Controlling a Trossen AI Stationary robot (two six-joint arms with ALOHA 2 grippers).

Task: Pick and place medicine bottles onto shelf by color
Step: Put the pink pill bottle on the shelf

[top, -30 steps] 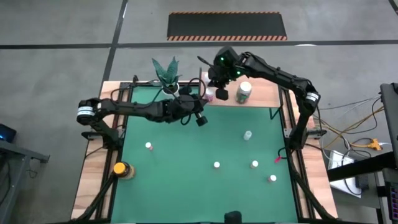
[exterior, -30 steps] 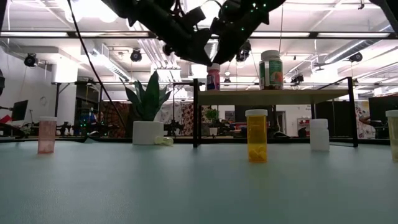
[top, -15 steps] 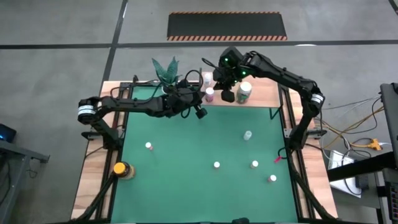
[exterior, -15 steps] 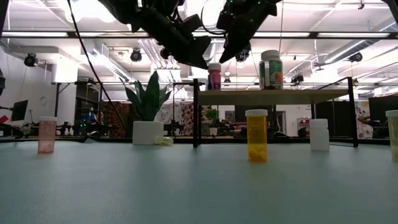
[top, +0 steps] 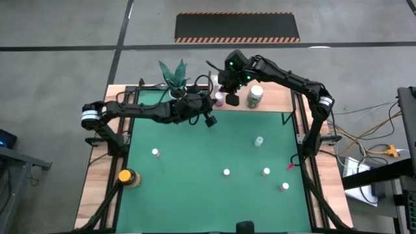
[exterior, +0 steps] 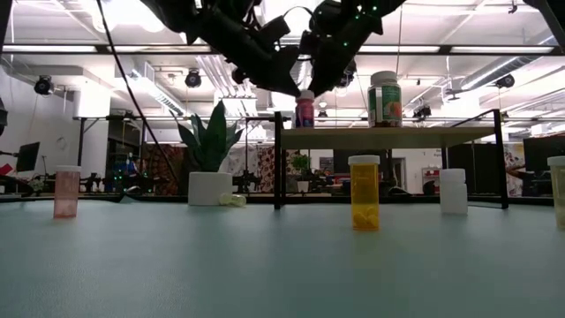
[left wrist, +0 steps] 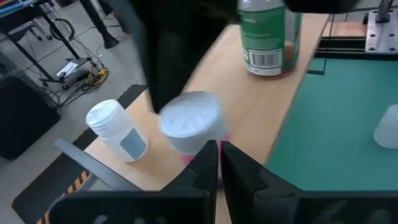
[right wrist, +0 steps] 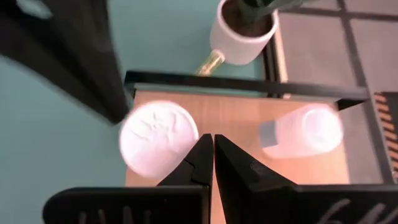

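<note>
Right end effector: the right end effector (right wrist: 212,146) hangs just above the shelf (top: 273,101), fingers pressed together and holding nothing; its tips sit just beside the white cap of the pink bottle (right wrist: 158,139), probably to nudge or square it rather than lift it.
Left end effector: the left end effector (left wrist: 219,155) is also pinched closed and empty, reaching in from the worktop side with its tips by the same pink bottle (left wrist: 191,123); whether either touches it cannot be told.
On the shelf: the pink bottle (exterior: 304,109) stands upright near the shelf's left end, the white bottle (left wrist: 116,130) just beside it, the green-labelled bottle (exterior: 384,99) further along; this looks like grouping by colour.
Still on the worktop: an orange bottle (exterior: 364,193), a pale pink bottle (exterior: 66,192), a white one (exterior: 453,191) and the yellow-capped amber bottle (top: 127,176) wait well apart on the green mat (top: 195,188).
Bystander: the potted plant (exterior: 210,166) stands beside the shelf's left end.
</note>
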